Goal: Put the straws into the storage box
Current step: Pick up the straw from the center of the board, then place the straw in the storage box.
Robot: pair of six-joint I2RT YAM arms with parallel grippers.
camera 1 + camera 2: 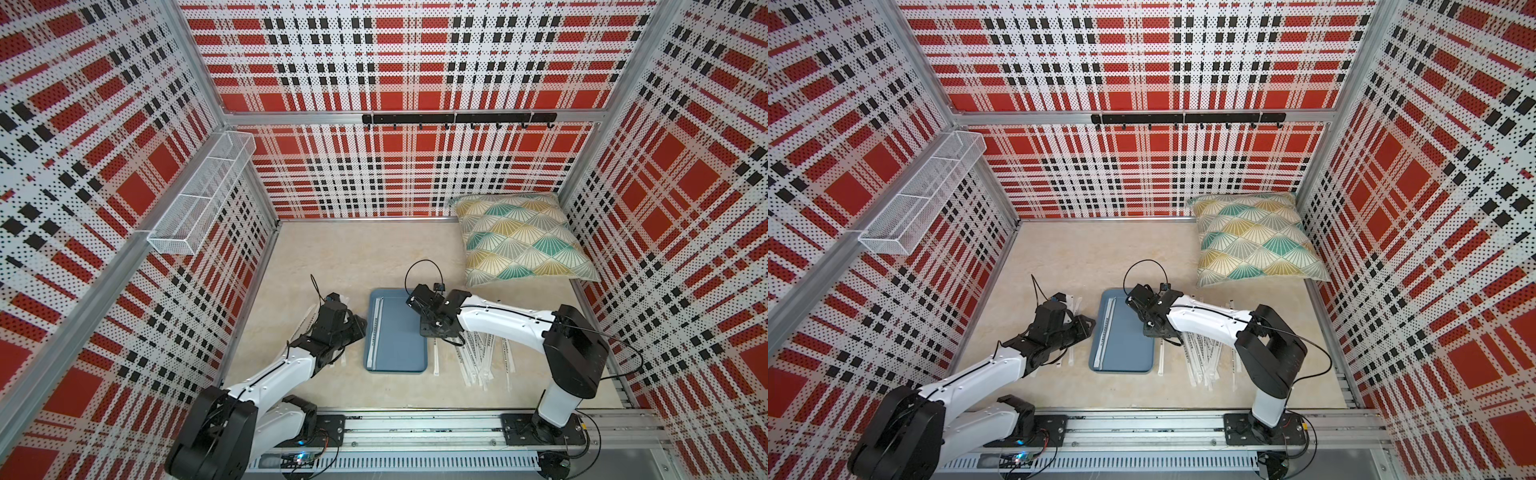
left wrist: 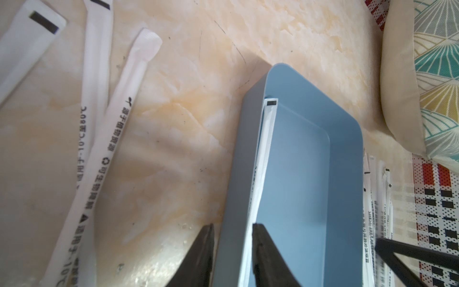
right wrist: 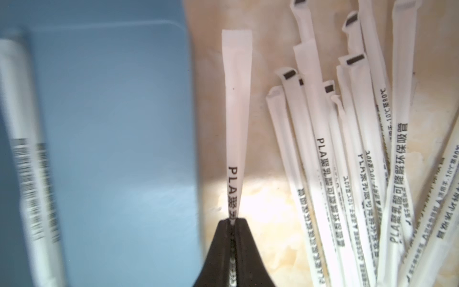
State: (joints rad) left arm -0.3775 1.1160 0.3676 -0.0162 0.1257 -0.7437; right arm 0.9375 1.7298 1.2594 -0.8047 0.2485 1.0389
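Now, pinching a single straw (image 3: 236, 119) in the right gripper (image 3: 232, 221), jaws pressed together on its wrapper. Just beside that grip, the storage box (image 3: 111, 124), with two more straws lying inside along its far wall; on the grip's other side, loose straws (image 3: 360, 119) fanned on the table (image 3: 260, 198). Over at the left gripper (image 2: 232, 231), jaws apart, straddling the box wall.

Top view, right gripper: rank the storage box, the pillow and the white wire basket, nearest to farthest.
From the right gripper, shut on a straw, in a top view:
1. Storage box: immediately to its left, on the table.
2. Pillow: farther back, in the far right corner.
3. Wire basket: hung up on the left wall, plainly farthest.
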